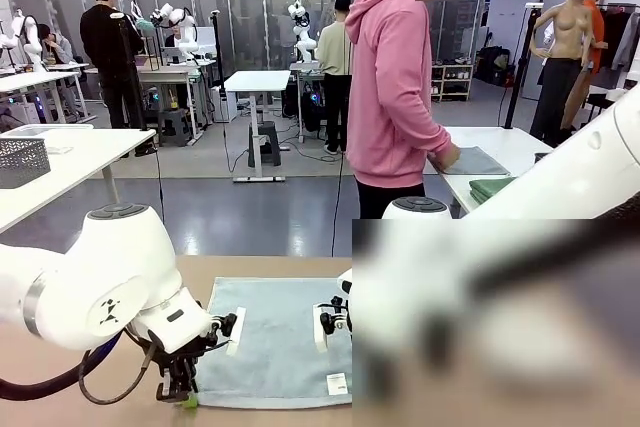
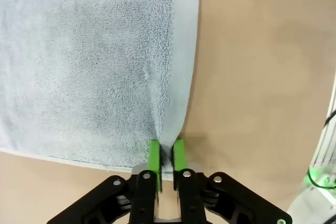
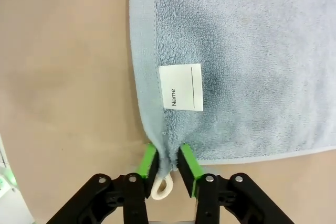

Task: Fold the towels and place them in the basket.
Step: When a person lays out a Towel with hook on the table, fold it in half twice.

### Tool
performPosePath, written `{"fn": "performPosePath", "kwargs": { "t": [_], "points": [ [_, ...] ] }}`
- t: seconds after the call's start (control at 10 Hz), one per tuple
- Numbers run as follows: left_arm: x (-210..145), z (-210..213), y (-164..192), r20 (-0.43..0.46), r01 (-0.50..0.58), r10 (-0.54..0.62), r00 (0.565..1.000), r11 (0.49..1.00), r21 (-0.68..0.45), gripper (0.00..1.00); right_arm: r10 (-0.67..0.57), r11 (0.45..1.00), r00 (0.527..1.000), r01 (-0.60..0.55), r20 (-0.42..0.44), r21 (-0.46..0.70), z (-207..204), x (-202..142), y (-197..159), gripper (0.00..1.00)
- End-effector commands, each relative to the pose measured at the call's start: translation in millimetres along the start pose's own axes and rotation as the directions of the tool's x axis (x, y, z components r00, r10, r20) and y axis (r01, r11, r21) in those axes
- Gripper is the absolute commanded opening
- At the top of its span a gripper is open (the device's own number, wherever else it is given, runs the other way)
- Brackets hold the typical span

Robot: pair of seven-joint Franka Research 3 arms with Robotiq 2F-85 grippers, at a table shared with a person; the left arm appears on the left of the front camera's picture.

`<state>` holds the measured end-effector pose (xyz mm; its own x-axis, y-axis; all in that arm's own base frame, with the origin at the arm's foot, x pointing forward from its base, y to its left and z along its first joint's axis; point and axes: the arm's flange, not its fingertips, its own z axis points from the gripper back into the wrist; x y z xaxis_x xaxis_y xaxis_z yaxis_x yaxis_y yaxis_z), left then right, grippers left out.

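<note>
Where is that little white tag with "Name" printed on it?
In the right wrist view the name tag sits on the light blue towel, just beyond the corner pinched by the right gripper.

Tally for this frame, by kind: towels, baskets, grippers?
Towels: 3, the light blue towel, the grey towel under the person's hand and the folded green towel beside it
Basket: 1
Grippers: 2, left gripper and right gripper, both shut on the light blue towel
Total: 6
</note>
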<state>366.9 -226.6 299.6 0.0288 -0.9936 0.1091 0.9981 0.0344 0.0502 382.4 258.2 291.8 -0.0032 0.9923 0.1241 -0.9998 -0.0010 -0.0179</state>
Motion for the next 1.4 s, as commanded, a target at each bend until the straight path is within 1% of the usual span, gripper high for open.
{"fn": "performPosePath", "kwargs": {
  "t": [0.0,0.2,0.3,0.5,0.7,0.9,1.1,1.2,1.3],
  "points": [
    [-25,-12,-31,0.008,0.014,-0.014,1.0,1.0,-0.007,0.0,-0.002,1.0,1.0,0.002,-0.003,0.02,-5,-4,1,0.0],
    [-24,-6,-31,0.018,0.011,-0.011,1.0,1.0,-0.007,0.0,0.004,1.0,1.0,-0.004,-0.007,0.013,1,-2,3,0.0],
    [-22,0,-32,0.035,0.009,-0.009,0.999,1.0,-0.004,0.0,0.006,1.0,1.0,-0.006,-0.002,-0.001,11,-1,6,0.0],
    [-15,29,-37,0.057,-0.003,0.003,0.998,1.0,0.002,0.0,0.009,1.0,1.0,-0.009,0.025,-0.024,42,5,17,0.0],
    [-11,60,-41,0.072,-0.01,0.01,0.997,1.0,0.005,0.0,0.022,0.999,0.999,-0.021,0.034,-0.038,69,9,26,0.0],
    [-8,74,-41,0.105,-0.007,0.008,0.994,1.0,-0.006,0.0,0.007,0.999,0.999,-0.006,0.036,-0.034,83,11,31,0.0],
    [-4,95,-47,0.119,-0.006,0.006,0.993,1.0,0.0,0.0,0.013,0.999,0.999,-0.012,0.031,-0.037,99,14,37,0.0],
    [1,107,-50,0.14,0.008,-0.01,0.99,1.0,0.015,0.0,0.01,0.999,0.998,-0.007,0.054,-0.053,105,15,37,0.0],
    [7,115,-50,0.142,0.016,-0.019,0.99,1.0,0.024,0.0,0.007,0.998,0.998,-0.003,0.065,-0.057,111,16,36,0.0]
  ]
}}
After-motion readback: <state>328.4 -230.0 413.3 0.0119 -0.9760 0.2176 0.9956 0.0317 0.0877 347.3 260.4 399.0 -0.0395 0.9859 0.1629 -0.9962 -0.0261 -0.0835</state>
